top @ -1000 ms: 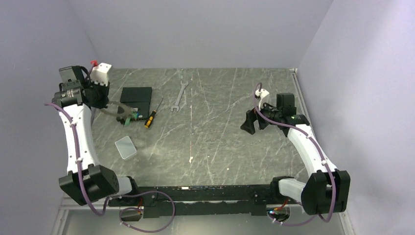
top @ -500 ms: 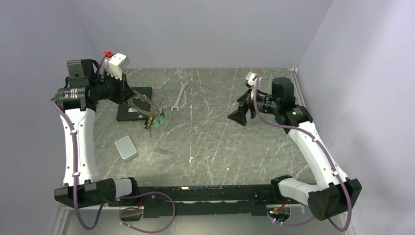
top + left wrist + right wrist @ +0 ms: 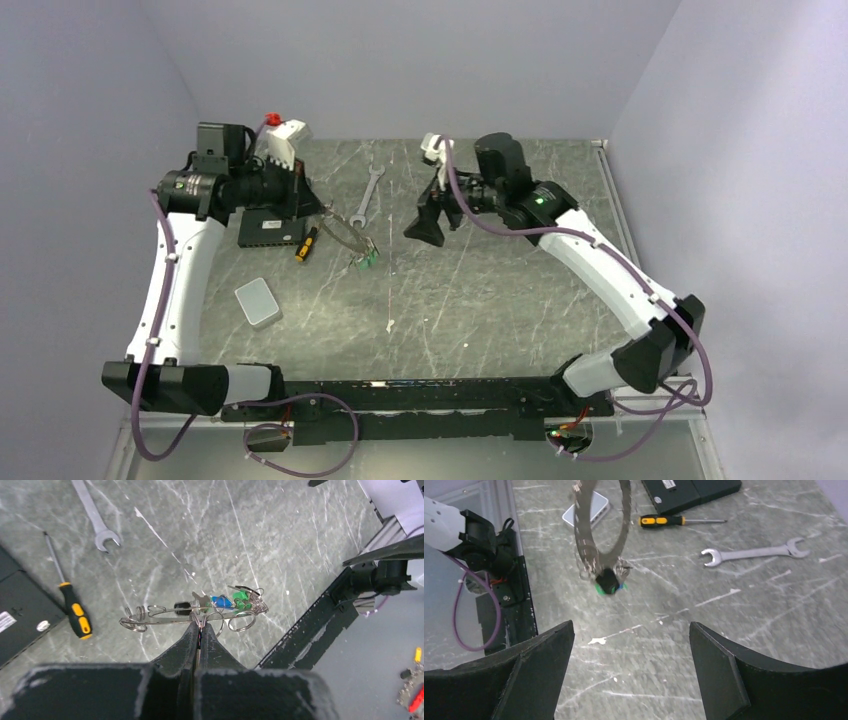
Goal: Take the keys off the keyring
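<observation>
Dark-grey metal is catching the light on the left, where the left gripper (image 3: 198, 630) is pinching the keyring (image 3: 165, 613), fingers pressed tight together, and holding it up off the table (image 3: 480, 300). Moving right, the keyring is slanting down and away from that hand, and the keys (image 3: 222, 602) are hanging bunched at its far, low end. Further right, the right gripper (image 3: 631, 627) is facing them with fingers spread wide, gripping nothing. The keys are sitting dead ahead of its gap, apart from both fingers. That free right hand looks best placed to pluck them.
</observation>
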Motion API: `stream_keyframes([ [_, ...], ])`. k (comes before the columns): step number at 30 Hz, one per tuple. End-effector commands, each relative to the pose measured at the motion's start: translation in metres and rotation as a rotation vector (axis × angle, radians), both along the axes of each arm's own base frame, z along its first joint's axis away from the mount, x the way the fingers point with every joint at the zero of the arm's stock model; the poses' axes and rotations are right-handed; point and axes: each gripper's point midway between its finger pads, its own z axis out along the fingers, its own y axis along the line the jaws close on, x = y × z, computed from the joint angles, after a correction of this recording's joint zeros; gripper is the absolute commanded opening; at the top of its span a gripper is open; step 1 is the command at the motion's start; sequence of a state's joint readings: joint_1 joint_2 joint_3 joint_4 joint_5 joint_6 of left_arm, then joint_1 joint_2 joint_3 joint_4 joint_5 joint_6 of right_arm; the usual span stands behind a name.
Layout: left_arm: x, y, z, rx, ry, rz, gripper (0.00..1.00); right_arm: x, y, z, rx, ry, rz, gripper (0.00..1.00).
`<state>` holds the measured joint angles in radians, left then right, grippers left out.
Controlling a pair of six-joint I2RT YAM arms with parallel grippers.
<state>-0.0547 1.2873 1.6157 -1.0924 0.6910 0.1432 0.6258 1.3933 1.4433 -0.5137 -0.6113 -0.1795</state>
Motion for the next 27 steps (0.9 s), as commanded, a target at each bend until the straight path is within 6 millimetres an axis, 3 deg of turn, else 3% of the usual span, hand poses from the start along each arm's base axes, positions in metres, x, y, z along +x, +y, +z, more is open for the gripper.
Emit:
stream_keyframes([
  [1,0.006,-0.014,-0.001,-0.032,0.025,0.023,0.0,-0.005,0.03,0.021,0.004,-0.04,0.021,0.88],
  [9,0.009,-0.02,-0.009,-0.041,0.058,0.022,0.0,-0.022,0.079,-0.005,-0.081,-0.064,0.071,0.81],
  [14,0.009,-0.022,-0.013,-0.032,0.06,0.018,0.0,-0.018,0.1,-0.009,-0.103,-0.078,0.053,0.78],
  [21,0.008,-0.026,-0.012,-0.037,0.059,0.008,0.0,0.001,0.115,-0.023,-0.151,-0.093,-0.02,0.63],
  [27,0.005,-0.029,-0.009,-0.051,0.059,-0.006,0.0,0.009,0.116,-0.043,-0.206,-0.103,-0.038,0.5],
])
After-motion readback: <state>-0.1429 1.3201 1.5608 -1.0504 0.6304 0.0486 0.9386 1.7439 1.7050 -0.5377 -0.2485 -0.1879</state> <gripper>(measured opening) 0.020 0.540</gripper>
